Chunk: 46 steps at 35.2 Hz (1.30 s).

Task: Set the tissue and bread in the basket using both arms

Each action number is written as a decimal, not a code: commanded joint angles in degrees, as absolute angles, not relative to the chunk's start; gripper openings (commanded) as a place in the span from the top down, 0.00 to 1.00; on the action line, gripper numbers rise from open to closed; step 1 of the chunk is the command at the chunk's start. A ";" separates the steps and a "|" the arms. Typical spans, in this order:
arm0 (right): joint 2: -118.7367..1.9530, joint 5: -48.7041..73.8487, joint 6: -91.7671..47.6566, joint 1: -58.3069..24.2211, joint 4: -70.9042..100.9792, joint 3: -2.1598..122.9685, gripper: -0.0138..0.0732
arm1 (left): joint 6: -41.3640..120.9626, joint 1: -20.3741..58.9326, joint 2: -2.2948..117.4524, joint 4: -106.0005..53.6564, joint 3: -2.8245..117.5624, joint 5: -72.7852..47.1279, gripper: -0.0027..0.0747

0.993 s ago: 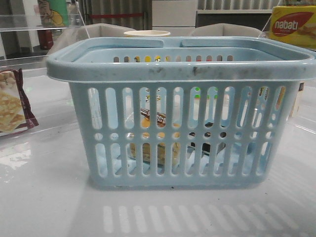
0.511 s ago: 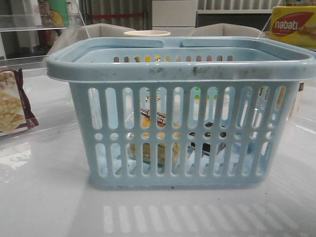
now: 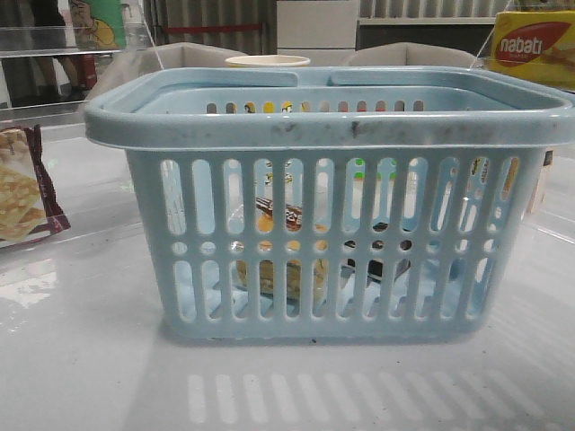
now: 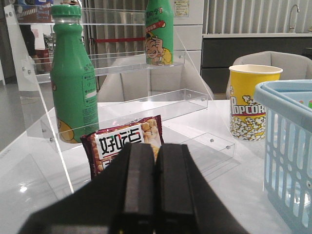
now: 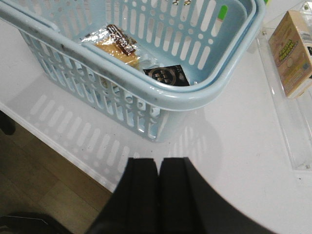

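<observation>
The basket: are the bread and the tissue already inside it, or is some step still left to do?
Both look done. In the right wrist view the bread and the dark tissue lie on the floor of the basket. Nothing is in hand: the left gripper and the right gripper are shut on nothing, away from the basket. No step seems left.

Left gripper [image 4: 155,185], right gripper [image 5: 158,195], matte black, blocky, flat-faced
</observation>
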State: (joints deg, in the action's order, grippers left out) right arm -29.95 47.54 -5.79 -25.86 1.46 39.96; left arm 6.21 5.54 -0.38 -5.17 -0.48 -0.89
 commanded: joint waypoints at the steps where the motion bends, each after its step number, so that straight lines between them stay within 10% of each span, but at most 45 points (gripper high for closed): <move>1: -29.85 43.17 -6.40 -25.86 1.16 41.23 0.81 | 6.20 5.53 -1.30 -5.60 -0.40 4.21 0.85; 22: -5.05 10.09 -6.40 -2.59 3.20 13.07 0.81 | 6.20 5.53 -1.30 -5.60 -0.40 4.21 0.85; 46: 1.73 -4.53 -6.41 0.41 9.63 -1.68 0.81 | 6.20 5.53 -1.30 -5.60 -0.40 4.21 0.85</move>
